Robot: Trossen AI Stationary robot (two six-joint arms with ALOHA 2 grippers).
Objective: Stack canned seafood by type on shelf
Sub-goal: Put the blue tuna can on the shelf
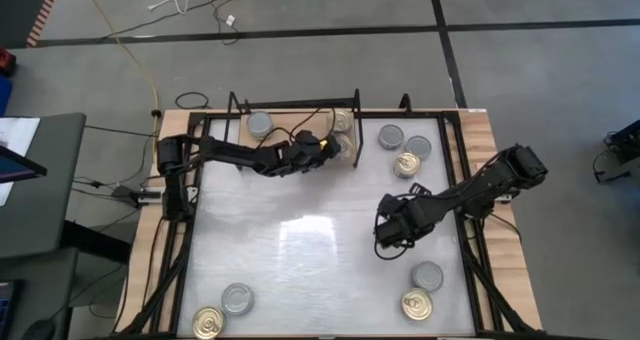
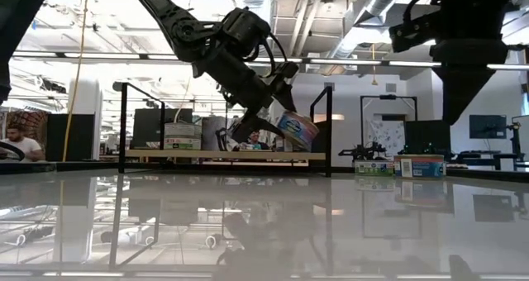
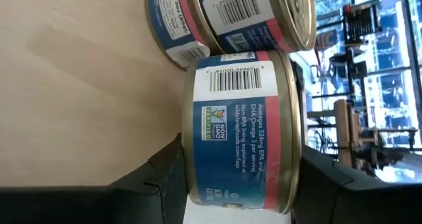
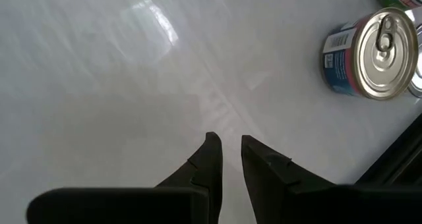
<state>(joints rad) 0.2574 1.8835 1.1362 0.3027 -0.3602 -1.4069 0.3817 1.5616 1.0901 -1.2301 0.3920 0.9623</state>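
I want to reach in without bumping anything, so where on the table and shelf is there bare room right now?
The white tabletop is bare across its middle, between the near-left cans, the near-right cans and the right end effector. The shelf has bare board between the grey-topped can and the left end effector. It is crowded around that end effector's held can.

Robot body, 2 arms, both matte black/dark grey.
Left arm (image 1: 235, 156): slim jointed links, blocky housing at base end, thin dark cables looping alongside wrist; small orange-yellow spot nr wrist.
Left pincer (image 1: 340, 148): 2 dark fingers, flat inner faces, angular stepped outer profile w/ visible seam lines.
Right arm (image 1: 480, 185): same build, chunky boxy shoulder block, thicker mid-link.
Right pincer (image 4: 225, 151): 2 black fingers tapering to pointed tips, notched joint line partway up each; broad black body behind.
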